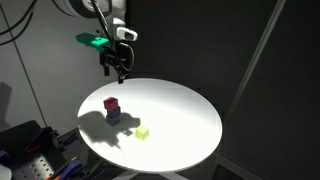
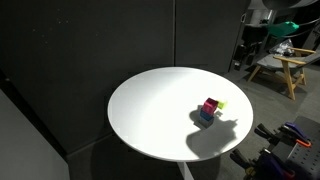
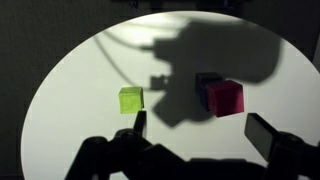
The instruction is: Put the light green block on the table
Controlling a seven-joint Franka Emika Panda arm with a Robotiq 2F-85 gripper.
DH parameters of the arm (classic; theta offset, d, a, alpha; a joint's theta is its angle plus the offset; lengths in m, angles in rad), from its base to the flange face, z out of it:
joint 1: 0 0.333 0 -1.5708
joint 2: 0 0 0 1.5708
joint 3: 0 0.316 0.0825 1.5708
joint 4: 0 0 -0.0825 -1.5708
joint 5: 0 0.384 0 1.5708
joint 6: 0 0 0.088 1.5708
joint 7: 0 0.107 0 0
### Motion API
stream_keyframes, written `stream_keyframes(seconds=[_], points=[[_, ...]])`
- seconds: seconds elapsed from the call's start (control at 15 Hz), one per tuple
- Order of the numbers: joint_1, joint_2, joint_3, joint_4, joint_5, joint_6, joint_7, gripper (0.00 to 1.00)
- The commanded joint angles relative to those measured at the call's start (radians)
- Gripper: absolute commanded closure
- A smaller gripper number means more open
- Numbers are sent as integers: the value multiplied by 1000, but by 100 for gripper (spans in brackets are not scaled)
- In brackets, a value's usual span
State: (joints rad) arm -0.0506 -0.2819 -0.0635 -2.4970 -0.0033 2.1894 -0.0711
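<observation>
While the jaws hang over the table [image 1: 185,105] rim, upper part of frame:
jaws: spread apart, empty
light green block [image 3: 131,99]: flat on table, centre-left in wrist view, just above frame-left fingertip [image 3: 138,122], outside the gap

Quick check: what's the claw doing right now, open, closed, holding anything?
Claw: open and holding nothing. The light green block lies on the table, clear of the fingers.
</observation>
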Motion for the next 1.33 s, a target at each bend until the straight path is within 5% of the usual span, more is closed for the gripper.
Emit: stream_keyframes(seconds=[0.0,0.4,0.47,1.27], points=[[-6,-65,11,-32,-14,1,42,0],[-60,-217,-29,-67,-55,-72,6,0],[-42,-147,-22,-41,-31,-43,12,0],[-55,-201,-30,-63,-38,-64,10,0]])
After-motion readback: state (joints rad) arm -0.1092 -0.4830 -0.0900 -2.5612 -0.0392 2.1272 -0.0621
